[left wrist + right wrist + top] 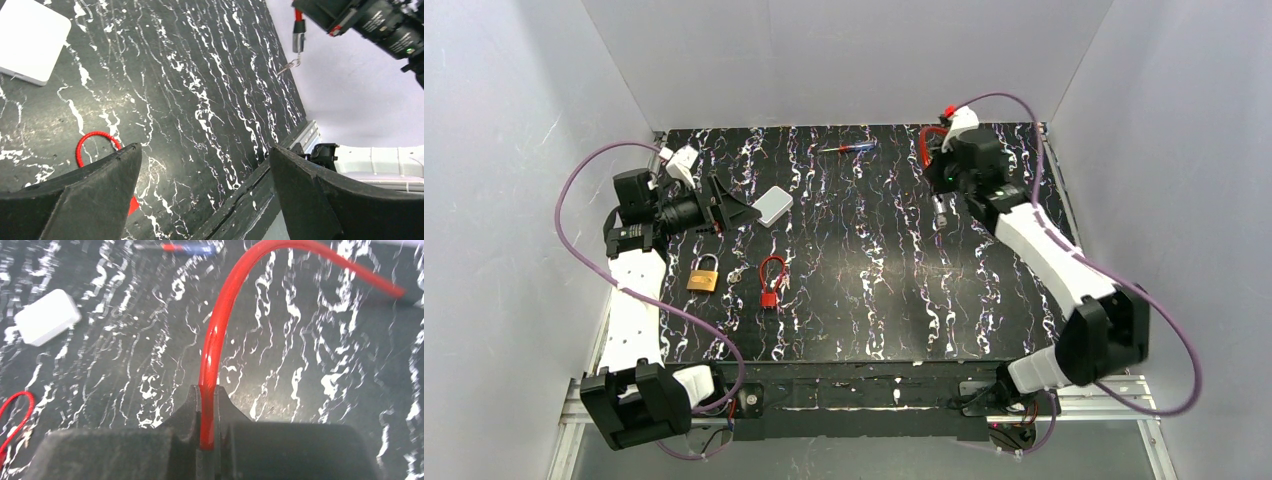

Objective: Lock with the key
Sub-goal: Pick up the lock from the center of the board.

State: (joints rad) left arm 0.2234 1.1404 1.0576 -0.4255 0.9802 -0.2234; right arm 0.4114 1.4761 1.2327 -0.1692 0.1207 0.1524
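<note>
1. Tool state, right: the right gripper (208, 407) is pressed together on the red cable lock (214, 345), pinching its cable near one end. The rest of the loop arcs up and away to the right.
2. Tool state, left: the left gripper (205, 152) is spread wide and holds nothing. It hovers over the far-left part of the table (874, 310).
3. Location: the red cable lock hangs clear of the surface near the far-right corner. Its lock body (298, 41) dangles below the fingers.
4. Key: a small metal piece, probably the key (289, 65) on a ring, hangs from the lock body. The view is too small to confirm.
5. Handling:
   - The cable is smooth, glossy and plastic-coated, springy rather than limp, and likely to slide or twist in a pinch.
   - The assembly looks light and will swing freely.
   - Take hold of the rigid metal body for any key work, since the cable gives no torque resistance.
   - The key is thin and needs a fingertip pinch on its bow.
6. Other items:
   - A brass padlock (704, 274) lies near the left edge, just beside a second cable lock (771, 280).
   - A white block (772, 205) with rounded corners lies further back.
   - A slim screwdriver (846, 148) lies at the far edge.
</note>
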